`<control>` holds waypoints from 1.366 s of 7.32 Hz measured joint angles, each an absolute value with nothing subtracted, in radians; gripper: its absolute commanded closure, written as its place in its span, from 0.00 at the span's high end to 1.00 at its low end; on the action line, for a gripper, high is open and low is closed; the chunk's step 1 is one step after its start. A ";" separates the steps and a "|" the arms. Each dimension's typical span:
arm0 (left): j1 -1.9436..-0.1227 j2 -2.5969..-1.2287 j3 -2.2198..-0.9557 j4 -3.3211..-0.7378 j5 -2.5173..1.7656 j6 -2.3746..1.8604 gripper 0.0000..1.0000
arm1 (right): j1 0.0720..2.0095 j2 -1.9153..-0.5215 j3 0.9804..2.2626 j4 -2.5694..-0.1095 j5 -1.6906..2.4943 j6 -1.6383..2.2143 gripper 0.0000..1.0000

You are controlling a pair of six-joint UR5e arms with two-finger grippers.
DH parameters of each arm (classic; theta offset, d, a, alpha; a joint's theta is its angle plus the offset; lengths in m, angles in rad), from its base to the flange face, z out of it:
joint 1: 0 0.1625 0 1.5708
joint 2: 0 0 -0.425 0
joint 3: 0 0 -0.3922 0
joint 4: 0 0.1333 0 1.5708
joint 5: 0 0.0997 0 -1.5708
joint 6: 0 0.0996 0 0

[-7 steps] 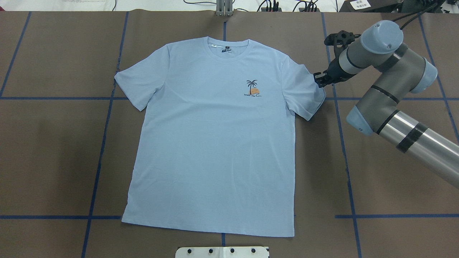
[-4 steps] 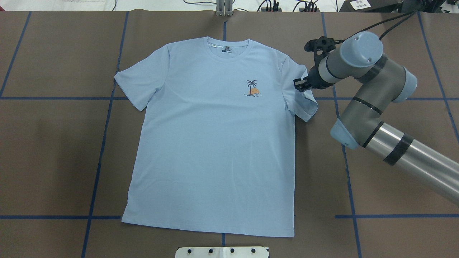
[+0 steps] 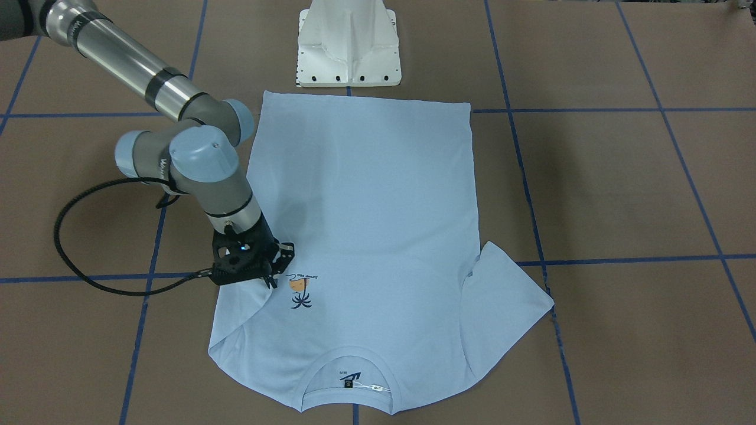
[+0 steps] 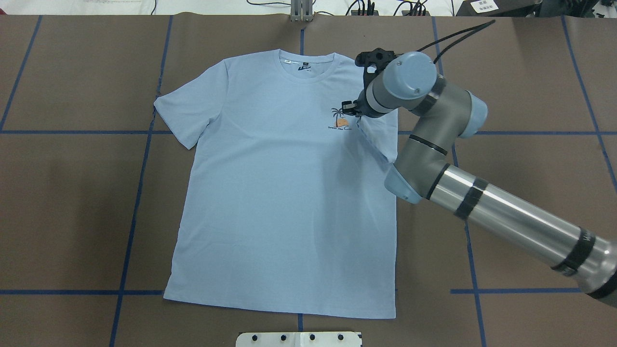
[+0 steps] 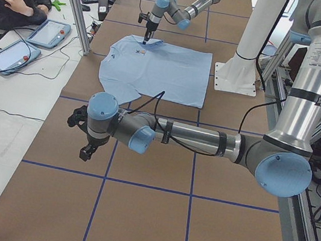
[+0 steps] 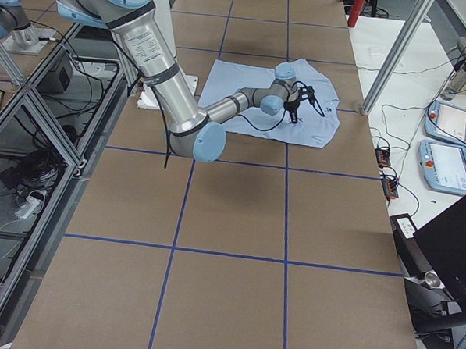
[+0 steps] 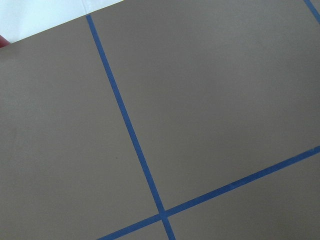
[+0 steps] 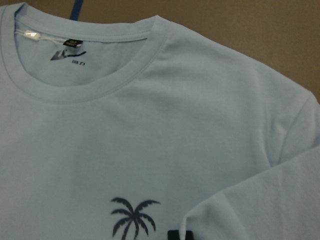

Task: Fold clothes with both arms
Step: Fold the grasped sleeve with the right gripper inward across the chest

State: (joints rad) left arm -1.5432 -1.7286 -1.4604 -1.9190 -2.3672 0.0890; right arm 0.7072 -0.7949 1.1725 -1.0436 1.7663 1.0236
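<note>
Folding is barely begun: the right fingers point(image 4: 347, 107) pinch one T-shirt point(image 4: 289, 207) sleeve point(image 4: 378, 140) across the chest; the other sleeve point(image 4: 185, 113) and body lie flat; whether the left fingers point(image 5: 84, 153) are open or closed, cannot tell.

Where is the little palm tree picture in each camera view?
Front-facing: palm print, lower middle-left.
Overhead: print, upper middle.
Exterior left: too small to tell.
Exterior right: too small to tell.
Left wrist: not in it.
Right wrist: print, bottom edge.
Shared landmark: collar, near the print.
</note>
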 measured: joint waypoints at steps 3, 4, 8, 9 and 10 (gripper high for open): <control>-1.543 -1.730 -1.460 -1.919 -2.367 0.085 1.00 | 0.706 -0.675 1.020 -1.040 1.718 1.030 0.00; -1.543 -1.730 -1.460 -1.919 -2.367 0.084 1.00 | 0.706 -0.657 1.001 -1.039 1.713 1.030 0.00; -1.543 -1.730 -1.462 -1.919 -2.368 0.082 1.00 | 0.706 -0.622 0.956 -1.036 1.691 1.029 1.00; -1.543 -1.730 -1.462 -1.919 -2.368 0.081 1.00 | 0.706 -0.621 0.955 -1.036 1.690 1.029 1.00; -1.543 -1.731 -1.463 -1.918 -2.368 0.080 1.00 | 0.706 -0.620 0.955 -1.036 1.691 1.030 1.00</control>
